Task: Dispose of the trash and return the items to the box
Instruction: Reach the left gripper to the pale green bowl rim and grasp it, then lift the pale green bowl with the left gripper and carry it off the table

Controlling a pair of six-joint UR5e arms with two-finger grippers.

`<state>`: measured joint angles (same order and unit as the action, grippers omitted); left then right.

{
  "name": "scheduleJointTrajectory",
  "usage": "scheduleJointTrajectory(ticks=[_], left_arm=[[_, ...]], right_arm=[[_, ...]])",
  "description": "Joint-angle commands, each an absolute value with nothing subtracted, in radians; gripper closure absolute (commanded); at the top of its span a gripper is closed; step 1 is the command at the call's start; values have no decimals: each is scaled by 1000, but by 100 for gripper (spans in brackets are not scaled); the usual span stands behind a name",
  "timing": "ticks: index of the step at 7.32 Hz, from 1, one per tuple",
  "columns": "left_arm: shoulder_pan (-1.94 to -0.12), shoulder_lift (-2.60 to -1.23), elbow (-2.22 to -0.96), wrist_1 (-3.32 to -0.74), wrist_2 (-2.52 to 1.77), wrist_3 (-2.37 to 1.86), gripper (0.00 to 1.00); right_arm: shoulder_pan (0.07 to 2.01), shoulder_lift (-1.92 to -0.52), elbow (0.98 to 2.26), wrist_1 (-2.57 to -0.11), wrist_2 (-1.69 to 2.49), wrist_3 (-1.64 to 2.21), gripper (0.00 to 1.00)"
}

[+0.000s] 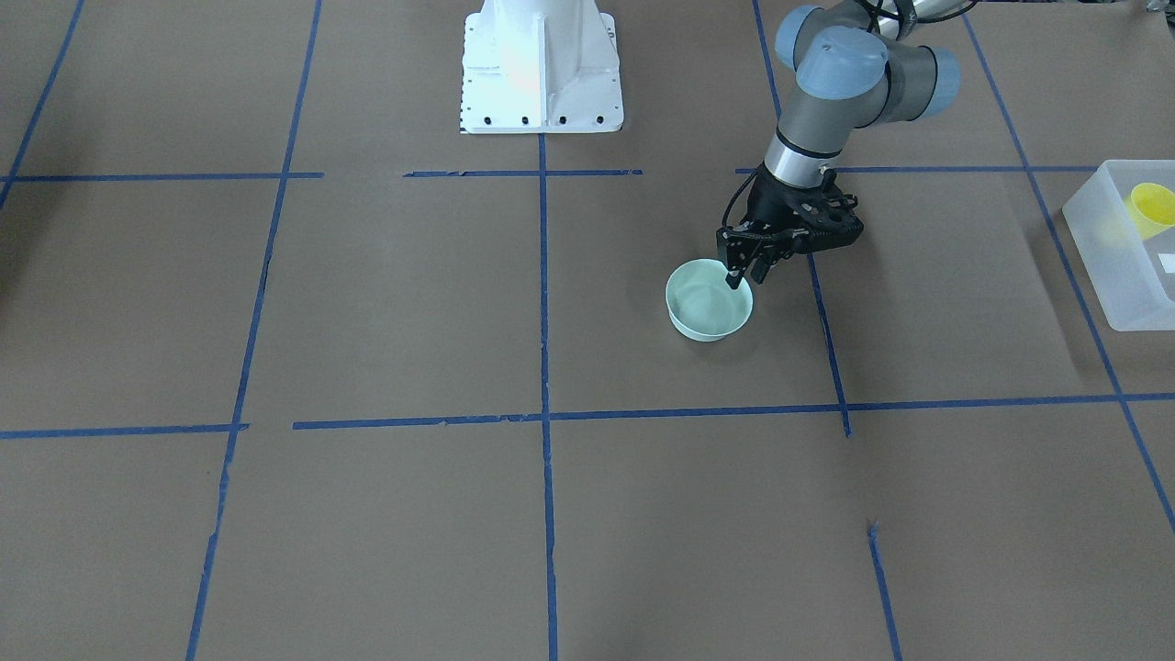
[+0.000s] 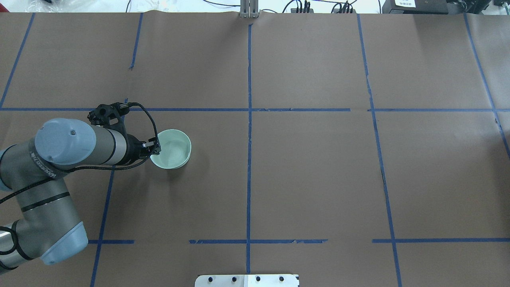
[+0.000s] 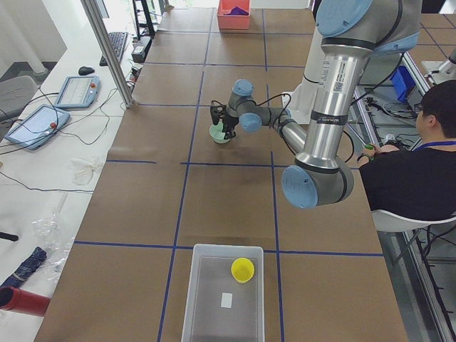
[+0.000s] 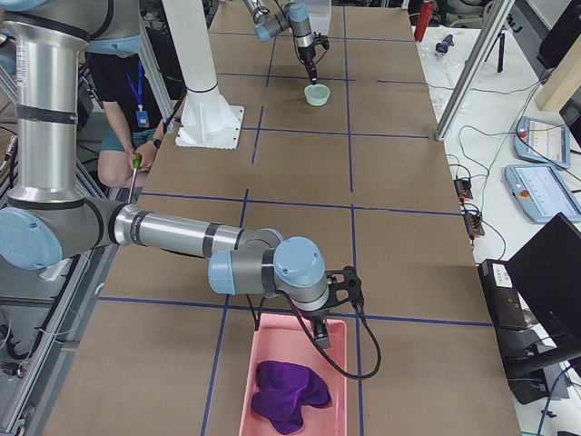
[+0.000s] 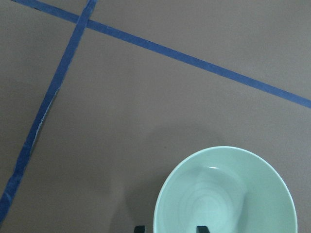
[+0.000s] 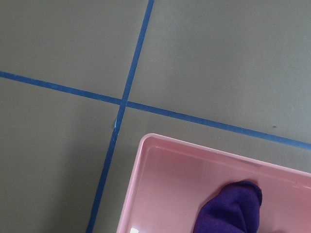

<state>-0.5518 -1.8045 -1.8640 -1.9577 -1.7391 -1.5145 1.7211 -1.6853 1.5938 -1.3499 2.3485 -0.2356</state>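
Left fingers (image 1: pixel 733 277) open, straddling bowl (image 1: pixel 707 308) rim; close squarely before you lift toward box (image 1: pixel 1102 262); right fingers (image 4: pixel 320 338): cannot tell

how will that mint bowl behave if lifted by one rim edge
The mint-green bowl looks like thin rigid plastic, so probably light and stiff. Its glossy wall may slip, and with the left gripper straddling one side of the rim, it could tilt when lifted.

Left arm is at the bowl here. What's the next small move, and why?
Probably close the left gripper on the rim of the bowl. Its jaws stand apart, straddling that rim, one finger inside, one outside; the bowl sits on the table, while the cup is already in the box.
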Motion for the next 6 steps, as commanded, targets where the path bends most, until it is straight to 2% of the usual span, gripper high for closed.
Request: scheduleJointTrajectory(ticks=[1, 2, 3, 4, 6], left_arm=[[-534, -1828, -1795, -1959, -1735, -1508, 54], [-526, -1829, -1796, -1959, -1733, -1509, 58], [-528, -1830, -1818, -1960, -1739, -1505, 100], [-531, -1832, -1831, -1960, -1743, -1505, 100], [-581, -1778, -1951, -1932, -1787, -1345, 100]], right_arm=[[1721, -1686, 1592, -1350, 2349, -236, 0], [1721, -1686, 1592, -1350, 2349, -236, 0], [1721, -1686, 1592, -1350, 2349, -241, 0], [1721, -1686, 1592, -1350, 2349, -241, 0], [1721, -1689, 1591, -1350, 2350, -245, 0]])
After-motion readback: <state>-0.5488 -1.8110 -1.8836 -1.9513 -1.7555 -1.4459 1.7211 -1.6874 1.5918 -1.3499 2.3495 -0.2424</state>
